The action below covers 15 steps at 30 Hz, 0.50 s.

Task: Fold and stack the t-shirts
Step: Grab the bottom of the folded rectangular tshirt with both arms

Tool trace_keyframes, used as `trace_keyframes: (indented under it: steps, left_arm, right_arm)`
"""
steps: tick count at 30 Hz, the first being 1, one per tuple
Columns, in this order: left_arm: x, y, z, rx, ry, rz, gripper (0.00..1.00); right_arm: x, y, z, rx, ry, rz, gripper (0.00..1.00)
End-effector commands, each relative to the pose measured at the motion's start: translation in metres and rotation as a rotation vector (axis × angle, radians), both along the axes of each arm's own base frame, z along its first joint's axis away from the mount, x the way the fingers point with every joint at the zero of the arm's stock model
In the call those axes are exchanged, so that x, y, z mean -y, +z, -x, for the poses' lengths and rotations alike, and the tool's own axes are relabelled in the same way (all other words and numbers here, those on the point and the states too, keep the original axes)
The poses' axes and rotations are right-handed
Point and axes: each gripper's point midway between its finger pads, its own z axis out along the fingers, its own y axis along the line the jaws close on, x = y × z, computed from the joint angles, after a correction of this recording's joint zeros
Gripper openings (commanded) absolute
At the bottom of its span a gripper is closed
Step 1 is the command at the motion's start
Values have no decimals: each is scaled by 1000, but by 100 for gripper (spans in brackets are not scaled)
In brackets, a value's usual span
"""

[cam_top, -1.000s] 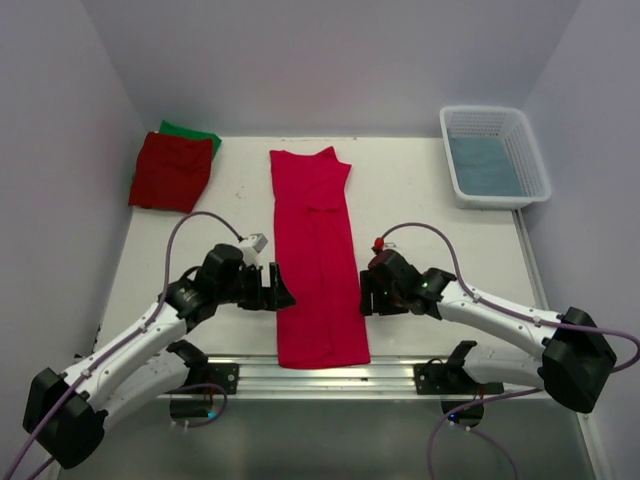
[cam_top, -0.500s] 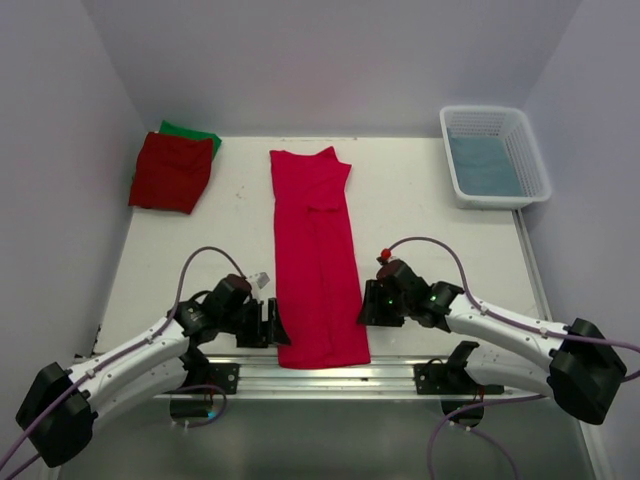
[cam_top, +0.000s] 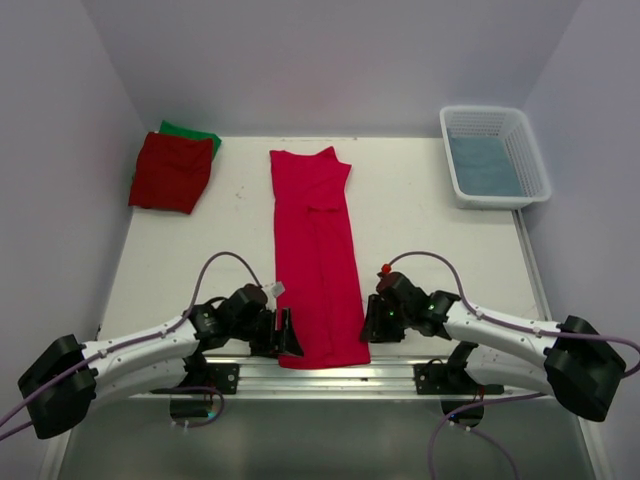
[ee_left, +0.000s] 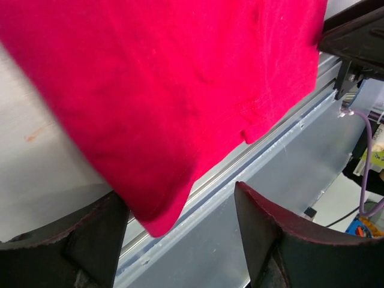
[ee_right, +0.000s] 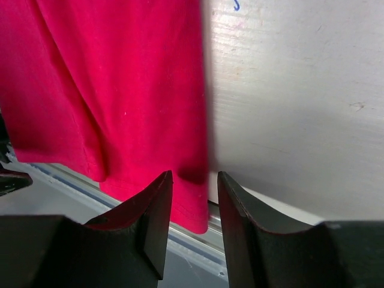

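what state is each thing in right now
crimson-pink t-shirt: folded to a long strip, flat, hem over the table edge
green t-shirt: folded, mostly covered
dark red t-shirt: folded, on top of it
basket: upright, blue cloth inside
left gripper: open, astride hem corner
right gripper: open narrowly, astride other corner

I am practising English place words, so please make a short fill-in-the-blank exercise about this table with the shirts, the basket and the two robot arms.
1. The dark red shirt lies on ___ of the green shirt.
2. The white basket stands in the far ___ corner of the table.
3. The left gripper and the right gripper flank the near end of the pink shirt, which reaches past the table's near ___.
Missing words: top; right; edge.
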Motion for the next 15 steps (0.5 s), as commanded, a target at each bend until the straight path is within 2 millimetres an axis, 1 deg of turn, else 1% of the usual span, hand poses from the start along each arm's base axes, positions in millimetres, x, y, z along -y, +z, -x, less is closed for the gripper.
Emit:
trace_keyframes:
  steps: [1, 3, 4, 7, 8, 9, 15]
  left_arm:
    - [-14, -26, 16, -70, 9, -74, 72]
    - [-15, -29, 17, -79, 14, -80, 70]
    - [-16, -31, 18, -83, 17, -79, 66]
    - [-16, -34, 20, -90, 28, -74, 61]
    - [-17, -39, 23, -107, 35, -81, 60]
    - [-17, -39, 23, -108, 36, -82, 60]
    - [-19, -46, 30, -127, 41, -95, 59]
  right_arm:
    - [-9, 3, 6, -28, -5, -47, 40]
    - [-11, 3, 8, -38, -3, -52, 39]
    - [-10, 1, 9, -43, -1, -51, 38]
    - [-12, 0, 12, -58, 7, -50, 38]
    - [-15, 0, 17, -74, 14, -56, 38]
    - [-15, -1, 17, -76, 14, -54, 38]
    - [-18, -7, 35, -114, 30, -41, 40]
